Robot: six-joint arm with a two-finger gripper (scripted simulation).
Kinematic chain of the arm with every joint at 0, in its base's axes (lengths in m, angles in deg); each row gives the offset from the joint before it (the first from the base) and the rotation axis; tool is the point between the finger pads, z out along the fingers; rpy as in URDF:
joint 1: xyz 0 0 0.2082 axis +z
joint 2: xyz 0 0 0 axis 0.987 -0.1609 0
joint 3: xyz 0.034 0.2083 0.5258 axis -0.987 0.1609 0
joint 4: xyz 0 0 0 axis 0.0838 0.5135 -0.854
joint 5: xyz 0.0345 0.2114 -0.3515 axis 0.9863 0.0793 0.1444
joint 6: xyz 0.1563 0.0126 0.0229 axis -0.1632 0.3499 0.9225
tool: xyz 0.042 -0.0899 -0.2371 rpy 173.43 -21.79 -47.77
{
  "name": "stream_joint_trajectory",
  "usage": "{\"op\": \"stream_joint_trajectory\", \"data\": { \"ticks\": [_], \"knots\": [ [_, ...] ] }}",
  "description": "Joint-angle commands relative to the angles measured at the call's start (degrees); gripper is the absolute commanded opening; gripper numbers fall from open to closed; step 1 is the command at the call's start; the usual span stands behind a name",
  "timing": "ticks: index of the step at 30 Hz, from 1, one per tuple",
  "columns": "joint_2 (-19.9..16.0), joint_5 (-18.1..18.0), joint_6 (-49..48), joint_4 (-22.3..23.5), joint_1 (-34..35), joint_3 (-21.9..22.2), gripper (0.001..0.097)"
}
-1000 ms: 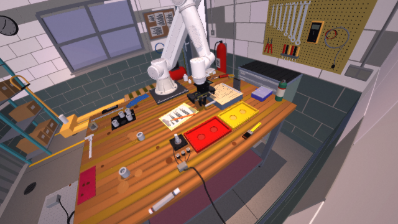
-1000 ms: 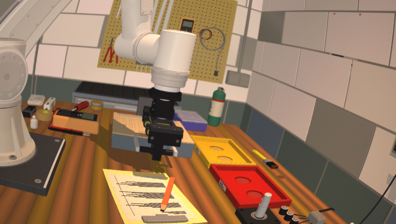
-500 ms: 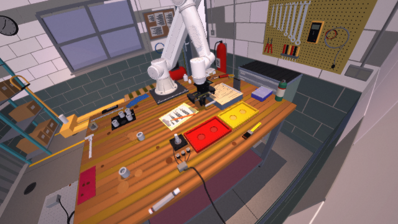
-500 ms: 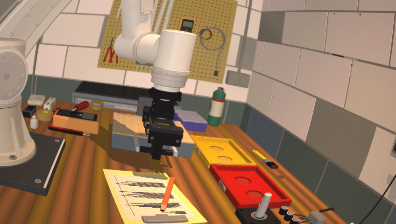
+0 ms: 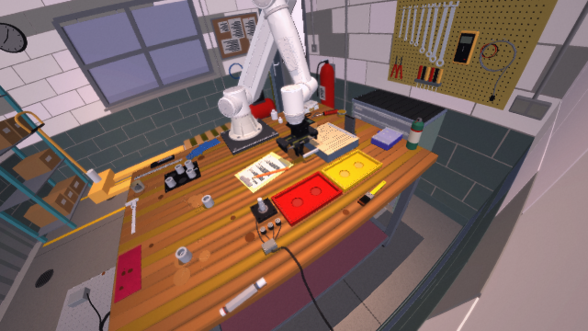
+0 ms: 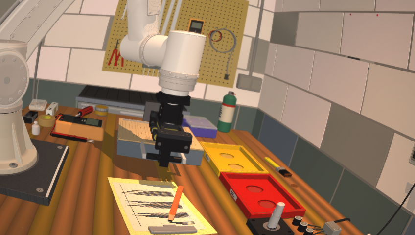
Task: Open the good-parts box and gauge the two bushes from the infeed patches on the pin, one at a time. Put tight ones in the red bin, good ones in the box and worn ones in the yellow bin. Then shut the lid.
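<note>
The good-parts box (image 5: 337,140) (image 6: 157,141) sits closed at the back of the bench, with a perforated lid and a white bar handle (image 5: 311,152) (image 6: 163,157) on its front edge. The handle is gripped by my gripper (image 5: 298,148) (image 6: 164,158), which is closed around it. Two grey bushes (image 5: 207,201) (image 5: 183,254) stand on the infeed patches at the left. The gauge pin (image 5: 260,203) (image 6: 275,215) stands on its black base near the front. The red bin (image 5: 306,196) (image 6: 260,197) and the yellow bin (image 5: 351,168) (image 6: 233,157) lie side by side, both empty.
The robot base (image 5: 243,131) (image 6: 17,151) stands to the left of the box. A clipboard with a pencil (image 5: 264,174) (image 6: 163,203) lies in front of the gripper. A rack of spare bushes (image 5: 182,174) is on the left. A green bottle (image 5: 415,133) (image 6: 227,112) stands at the far right.
</note>
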Motion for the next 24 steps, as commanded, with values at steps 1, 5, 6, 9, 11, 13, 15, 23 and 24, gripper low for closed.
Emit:
{"op": "stream_joint_trajectory", "data": {
  "ticks": [1,5,6,9,11,13,15,23,24],
  "knots": [
    [0.1,-0.1,0.0,0.0,0.0,0.0,0.0048],
    [0.3,-0.3,0.0,0.0,0.0,-0.1,0.0048],
    [0.4,-0.4,0.0,0.0,0.0,-0.1,0.0048],
    [0.6,-0.7,0.0,0.0,0.0,-0.1,0.0048],
    [0.8,-0.9,0.0,0.0,0.0,-0.2,0.0048],
    [1.0,-1.2,0.0,0.0,0.0,-0.2,0.0048],
    [1.3,-1.5,0.0,0.0,0.0,-0.3,0.0048],
    [2.6,-3.1,-0.1,0.0,0.1,-0.6,0.0048],
    [2.8,-3.3,-0.1,0.0,0.1,-0.6,0.0048]
  ]
}}
